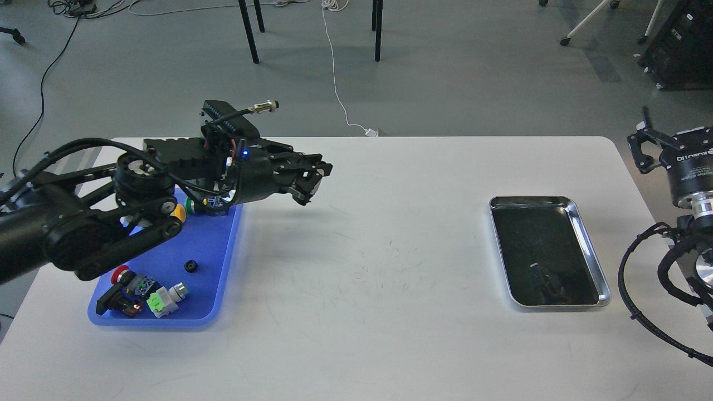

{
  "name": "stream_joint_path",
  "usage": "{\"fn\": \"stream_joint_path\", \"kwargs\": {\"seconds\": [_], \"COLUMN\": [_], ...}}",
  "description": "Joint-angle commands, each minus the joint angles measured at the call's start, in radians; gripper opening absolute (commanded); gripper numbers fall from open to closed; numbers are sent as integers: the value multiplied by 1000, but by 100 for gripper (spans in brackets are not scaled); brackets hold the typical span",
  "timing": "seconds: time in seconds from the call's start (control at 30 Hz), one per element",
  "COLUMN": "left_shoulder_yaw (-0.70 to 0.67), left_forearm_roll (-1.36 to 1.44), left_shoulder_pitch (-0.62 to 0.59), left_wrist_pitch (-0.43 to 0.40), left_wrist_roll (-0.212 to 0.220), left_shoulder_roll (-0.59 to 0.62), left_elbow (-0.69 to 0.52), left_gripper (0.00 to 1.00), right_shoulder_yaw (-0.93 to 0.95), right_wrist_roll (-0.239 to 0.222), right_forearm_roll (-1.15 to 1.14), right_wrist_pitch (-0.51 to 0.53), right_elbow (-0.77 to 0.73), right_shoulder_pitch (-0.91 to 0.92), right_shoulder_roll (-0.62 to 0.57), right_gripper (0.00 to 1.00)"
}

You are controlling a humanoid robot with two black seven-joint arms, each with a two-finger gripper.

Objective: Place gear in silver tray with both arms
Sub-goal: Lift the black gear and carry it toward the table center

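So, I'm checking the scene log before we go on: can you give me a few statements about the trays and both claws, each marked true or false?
1. The silver tray sits on the right side of the white table. True.
2. The silver tray already holds several coloured parts. False: only its dark reflective floor shows, with no parts in it.
3. The left claw is above the table, just past the right edge of the blue tray. True.
4. The right claw is over the silver tray. False: it is off to the right, near the table's far right corner.
5. A small black ring-shaped part lies in the blue tray. True.
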Motion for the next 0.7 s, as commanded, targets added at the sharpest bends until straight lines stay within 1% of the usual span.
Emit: {"fn": "stream_joint_path", "kwargs": {"seconds": [0.0, 0.13, 0.3, 0.43, 0.57, 0.67], "left_shoulder_yaw": [85, 141, 170, 199, 245, 243], "left_forearm_roll": [48, 103, 122, 123, 123, 123], "left_shoulder_pitch": [4, 18, 35, 35, 43, 57], "left_wrist_pitch": [-1, 1, 4, 10, 20, 22], "left_wrist_roll": [15, 17, 19, 19, 19, 19], "left_shoulder_roll": [-126, -243, -346, -347, -347, -347], "left_elbow": [61, 116, 199, 271, 303, 311], "left_gripper": [12, 12, 12, 12, 13, 15], "right_shoulder_yaw": [-13, -21, -18, -15, -6, -6], "right_wrist_roll": [0, 0, 1, 3, 1, 1], "right_forearm_roll": [-2, -5, -5, -5, -5, -5], "right_wrist_pitch": [0, 0, 0, 0, 0, 0], "right_elbow": [15, 11, 9, 14, 20, 21], "right_shoulder_pitch": [-95, -184, -230, -230, -230, -224], "right_shoulder_roll": [-73, -110, -113, -112, -110, -109], "right_gripper": [99, 99, 99, 99, 99, 99]}}
